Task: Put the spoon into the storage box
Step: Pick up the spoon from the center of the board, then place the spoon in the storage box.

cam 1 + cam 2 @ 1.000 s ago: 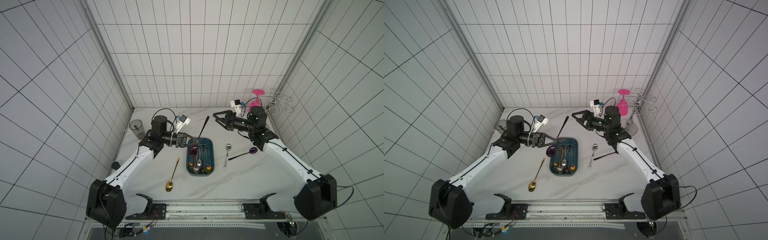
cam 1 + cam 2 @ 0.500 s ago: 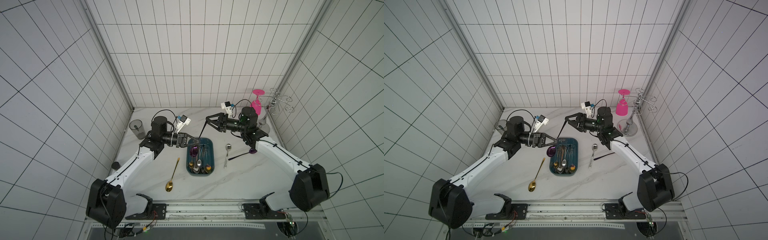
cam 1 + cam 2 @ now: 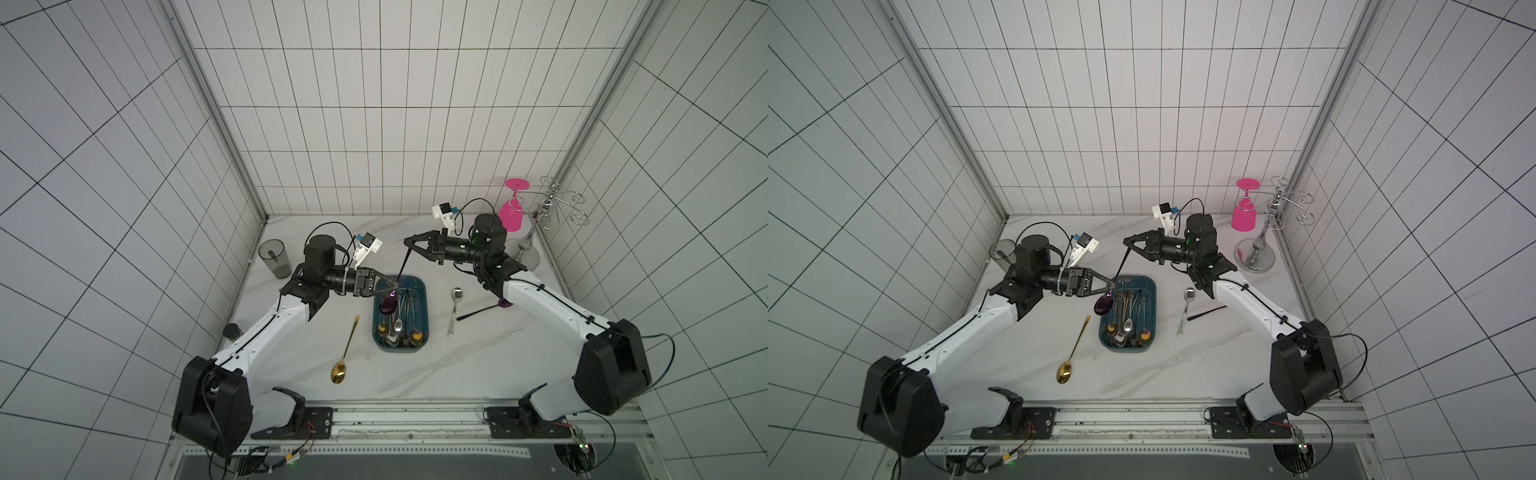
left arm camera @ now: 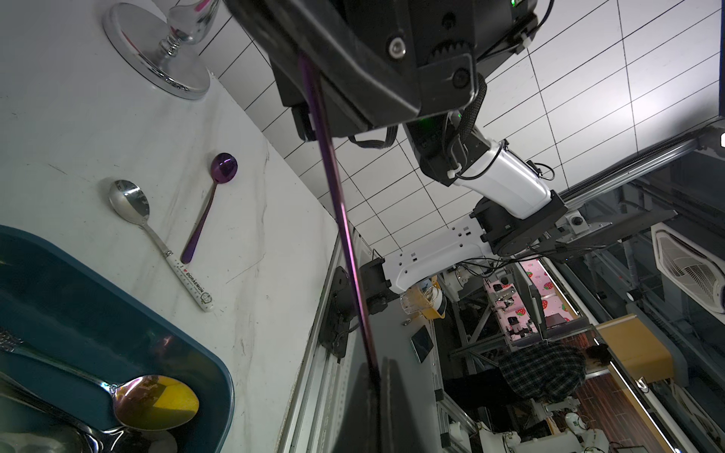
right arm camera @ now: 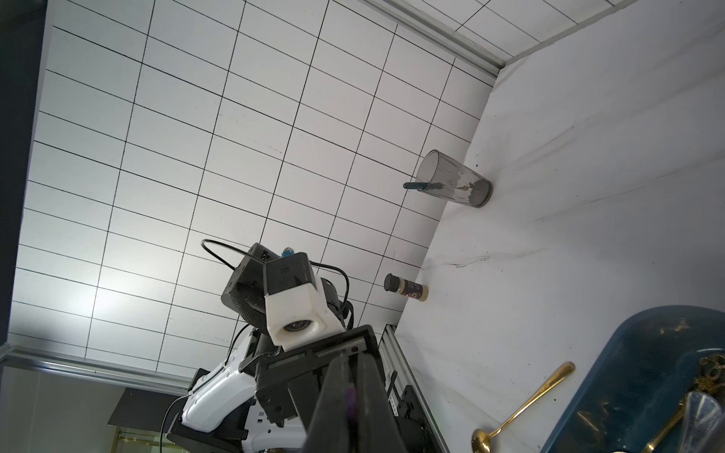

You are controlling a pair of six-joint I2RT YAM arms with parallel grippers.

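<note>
The purple spoon [image 3: 402,268] stood steeply above the far left corner of the storage box [image 3: 426,311], bowl down and handle rising toward the back wall; two grippers held it at once. The left gripper [image 3: 392,286] was clamped low on the handle, just above the bowl; the left wrist view showed it closed on the purple shaft. The right gripper [image 3: 409,246] had its jaws together on the handle's top end, with a sliver of purple showing between them in the right wrist view. The bowl hung by the box's left rim; whether it touched the cutlery inside could not be told. The box's long axis ran from far to near, while the spoon's axis was close to upright; so the coming move, I judged, turned on tipping the handle down along the box and nudging the bowl inward from the rim. The left gripper was the nearer to the box; the right held the end farthest from it.
</note>
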